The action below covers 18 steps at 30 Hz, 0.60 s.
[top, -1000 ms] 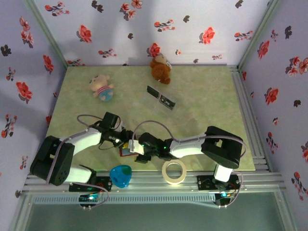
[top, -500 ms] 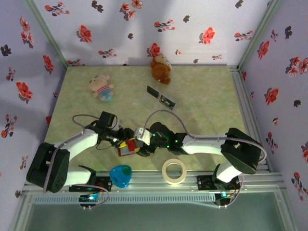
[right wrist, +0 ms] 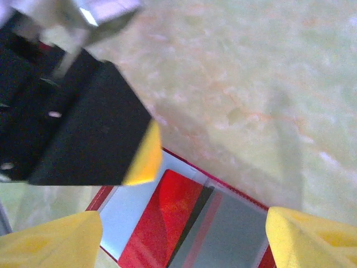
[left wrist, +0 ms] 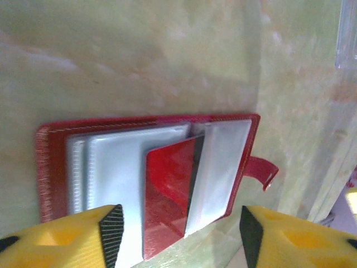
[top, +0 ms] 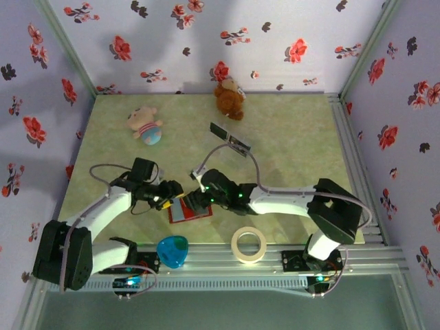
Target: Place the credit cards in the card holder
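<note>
The card holder (left wrist: 53, 167) lies open on the desk (left wrist: 167, 56), with a red credit card (left wrist: 167, 190) leaning up from its pale inside. The left end effector (left wrist: 177, 231) and right end effector (right wrist: 184, 239) hover wide and empty. The card looks thin, stiff and slick, so it is best pinched across its raised free edge.

Card holder (left wrist: 51, 167) open; red card (left wrist: 167, 206) inside
</note>
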### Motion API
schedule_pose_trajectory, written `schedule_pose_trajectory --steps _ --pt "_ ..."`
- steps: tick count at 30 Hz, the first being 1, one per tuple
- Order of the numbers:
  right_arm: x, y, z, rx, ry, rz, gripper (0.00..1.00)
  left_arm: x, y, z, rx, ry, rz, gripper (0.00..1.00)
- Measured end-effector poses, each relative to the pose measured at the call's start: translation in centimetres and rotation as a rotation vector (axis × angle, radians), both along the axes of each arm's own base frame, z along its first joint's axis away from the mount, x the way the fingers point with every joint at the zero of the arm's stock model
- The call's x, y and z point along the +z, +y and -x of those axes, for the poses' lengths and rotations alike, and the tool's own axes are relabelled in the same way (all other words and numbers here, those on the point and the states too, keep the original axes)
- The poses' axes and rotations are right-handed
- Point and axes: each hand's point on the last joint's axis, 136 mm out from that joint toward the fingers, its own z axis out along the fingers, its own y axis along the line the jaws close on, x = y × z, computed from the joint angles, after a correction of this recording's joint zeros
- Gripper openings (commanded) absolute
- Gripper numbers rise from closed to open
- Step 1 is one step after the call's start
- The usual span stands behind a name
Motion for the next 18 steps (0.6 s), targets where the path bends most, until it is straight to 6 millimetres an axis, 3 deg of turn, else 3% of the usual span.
schedule_pose_trajectory --steps 3,8,18 --pt "-1.2 0.3 0.0 -0.084 0.071 0.041 0.93 0.4 1.3 -0.5 0.060 -0.022 -0.007 0.25" --pt "-3.7 1.5 0.8 -0.138 0.091 0.163 0.94 0.1 2.7 -0.3 0.111 -0.034 -0.009 0.07" --pt "-7.8 1.5 1.0 -0.175 0.112 0.320 0.92 -1.7 2.8 -0.1 0.122 0.031 0.023 0.03"
